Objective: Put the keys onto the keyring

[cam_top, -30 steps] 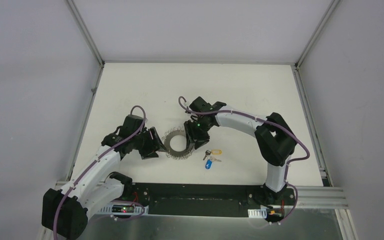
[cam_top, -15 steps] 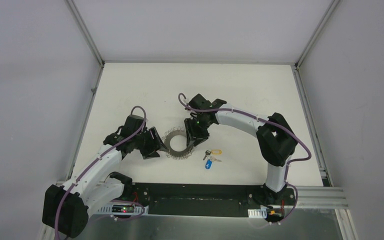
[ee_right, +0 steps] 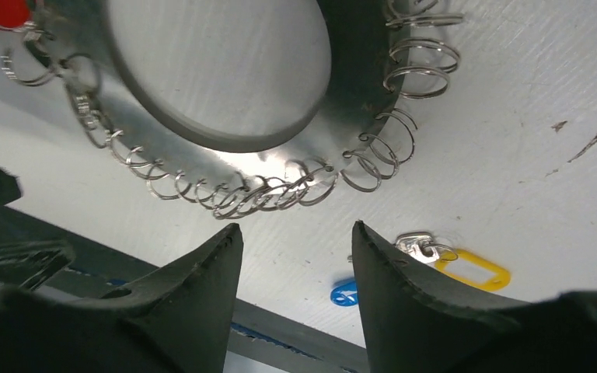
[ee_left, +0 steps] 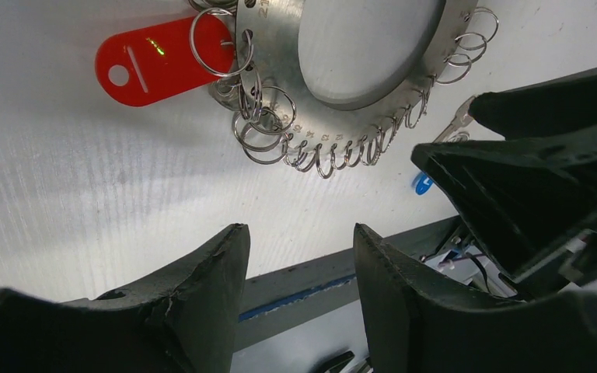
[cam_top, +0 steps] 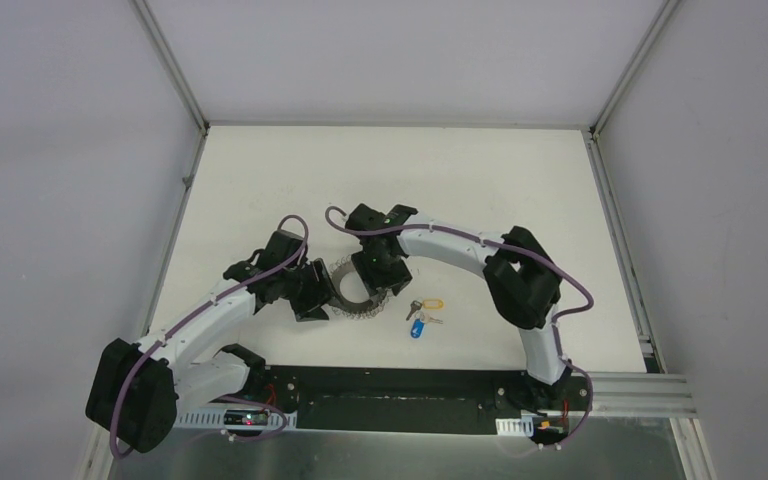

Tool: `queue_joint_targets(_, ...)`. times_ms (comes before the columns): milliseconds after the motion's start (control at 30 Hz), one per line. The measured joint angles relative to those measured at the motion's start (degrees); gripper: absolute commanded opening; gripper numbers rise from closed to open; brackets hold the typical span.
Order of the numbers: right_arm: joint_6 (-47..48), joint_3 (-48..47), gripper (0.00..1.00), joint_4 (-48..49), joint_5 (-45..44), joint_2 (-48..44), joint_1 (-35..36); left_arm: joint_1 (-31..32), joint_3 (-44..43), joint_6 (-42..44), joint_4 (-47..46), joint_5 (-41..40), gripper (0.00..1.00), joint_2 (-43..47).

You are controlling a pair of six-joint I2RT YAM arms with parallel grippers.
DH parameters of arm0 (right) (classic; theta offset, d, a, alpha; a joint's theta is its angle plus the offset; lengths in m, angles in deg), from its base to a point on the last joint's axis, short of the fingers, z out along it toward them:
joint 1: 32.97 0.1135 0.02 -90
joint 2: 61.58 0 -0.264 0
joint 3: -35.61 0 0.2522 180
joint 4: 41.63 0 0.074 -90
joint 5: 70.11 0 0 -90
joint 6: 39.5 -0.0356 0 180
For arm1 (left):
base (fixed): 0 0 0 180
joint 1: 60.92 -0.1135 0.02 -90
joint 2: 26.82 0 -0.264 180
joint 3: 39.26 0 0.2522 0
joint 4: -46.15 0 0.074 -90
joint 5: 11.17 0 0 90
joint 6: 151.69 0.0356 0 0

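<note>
Top external: high above the near edge, looks down on the whole table. Wrist cams: both close and low, facing the keyring disc from either side. Disc and blue tag are shared by all three views.

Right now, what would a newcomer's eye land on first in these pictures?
Probably the flat silver metal disc fringed with wire split rings, lying mid-table between the open left gripper and right gripper. Then the colours: a red plastic tag at the disc's rim in the left wrist view, and the silver yellow-tagged key and blue-tagged key lying loose to the disc's right in the top view.
</note>
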Motion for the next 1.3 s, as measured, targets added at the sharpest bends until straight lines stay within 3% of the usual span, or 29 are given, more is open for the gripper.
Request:
queue_joint_targets(567, 1.18, 0.5, 0.47, -3.96, -10.71, 1.95, -3.37, 0.0, 0.0, -0.55, -0.28, -0.17, 0.52, 0.61)
queue_joint_targets(1000, -3.76, 13.09, 0.41, 9.92, 12.96, -3.67, -13.88, 2.29, -2.58, 0.17, -1.25, 0.15, 0.48, -2.75)
queue_joint_targets(1300, -4.33, 12.17, 0.3, 9.29, 13.79, -5.57, -11.5, 4.13, -3.08, 0.17, -3.52, 0.24, 0.49, -5.16)
